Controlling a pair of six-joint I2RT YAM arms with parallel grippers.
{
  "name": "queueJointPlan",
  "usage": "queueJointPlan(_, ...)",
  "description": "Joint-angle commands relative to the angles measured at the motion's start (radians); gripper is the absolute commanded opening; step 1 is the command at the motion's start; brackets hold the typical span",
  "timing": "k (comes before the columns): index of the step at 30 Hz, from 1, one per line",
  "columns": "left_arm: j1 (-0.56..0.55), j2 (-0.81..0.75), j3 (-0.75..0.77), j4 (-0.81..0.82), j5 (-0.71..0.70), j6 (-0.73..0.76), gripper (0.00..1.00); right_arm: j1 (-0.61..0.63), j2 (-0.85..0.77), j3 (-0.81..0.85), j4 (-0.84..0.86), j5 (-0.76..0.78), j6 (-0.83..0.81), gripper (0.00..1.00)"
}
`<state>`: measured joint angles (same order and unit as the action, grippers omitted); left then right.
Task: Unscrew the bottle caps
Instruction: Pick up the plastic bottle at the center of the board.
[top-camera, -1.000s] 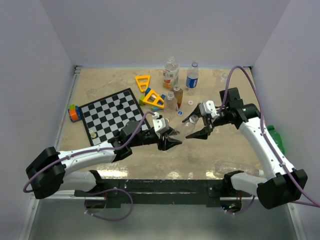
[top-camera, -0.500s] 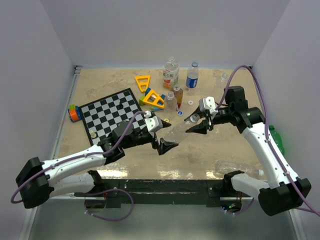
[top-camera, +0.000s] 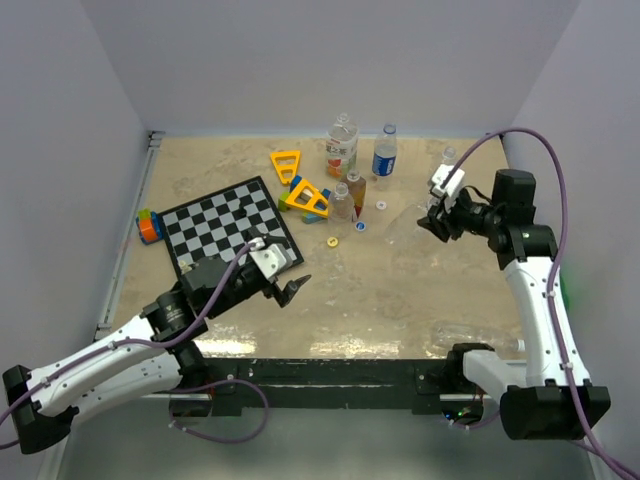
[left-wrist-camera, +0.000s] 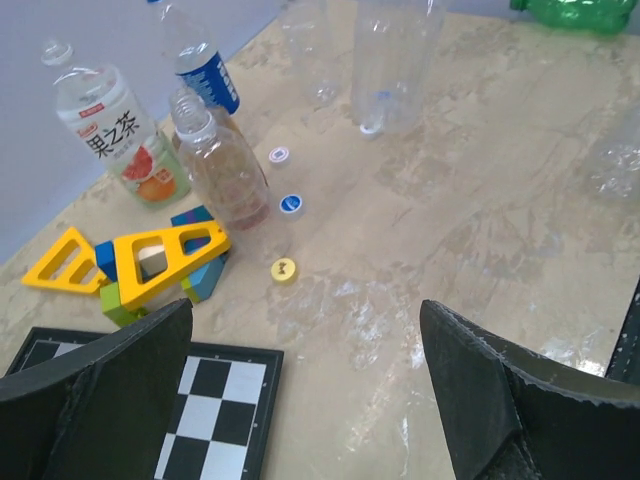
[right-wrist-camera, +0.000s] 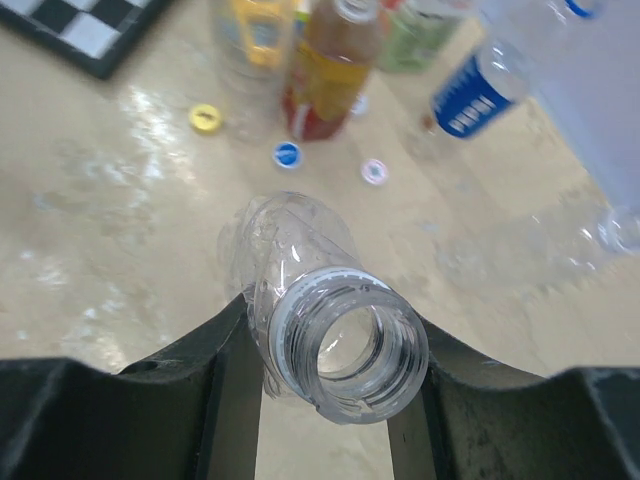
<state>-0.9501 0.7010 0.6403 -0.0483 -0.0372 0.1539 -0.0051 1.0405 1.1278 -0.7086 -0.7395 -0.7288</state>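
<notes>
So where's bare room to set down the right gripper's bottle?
Bare table nearer than the loose caps, between checkerboard and right arm; also the far-left corner behind the checkerboard. Crowded around the standing bottles and yellow frames.

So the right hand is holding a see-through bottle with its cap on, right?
No, the cap is off. The right gripper holds the clear bottle, but its mouth is open with no cap on it, as the right wrist view shows.

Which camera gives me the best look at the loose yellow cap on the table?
Left wrist: the yellow cap lies near the centre of the picture, sharp and unobstructed there. The top external view shows the yellow cap only as a tiny dot. The right wrist view shows the yellow cap slightly blurred at upper left.
</notes>
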Motion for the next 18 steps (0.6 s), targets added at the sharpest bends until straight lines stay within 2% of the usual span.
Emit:
queueJointPlan(1,0.001,-0.072,-0.053,-0.012,-0.084,0.024,1.00,-0.071,0.030,0.040,0.101,0.264,0.066,0.18)
queueJointPlan(9,0.001,-0.106,-0.076,0.001,-0.092,0.022,1.00,-0.240,0.213,0.032,0.316,0.272,0.132,0.19)
queueJointPlan(18,0.001,-0.115,-0.079,0.005,-0.084,0.027,1.00,-0.297,0.380,0.079,0.446,0.307,0.170,0.20)
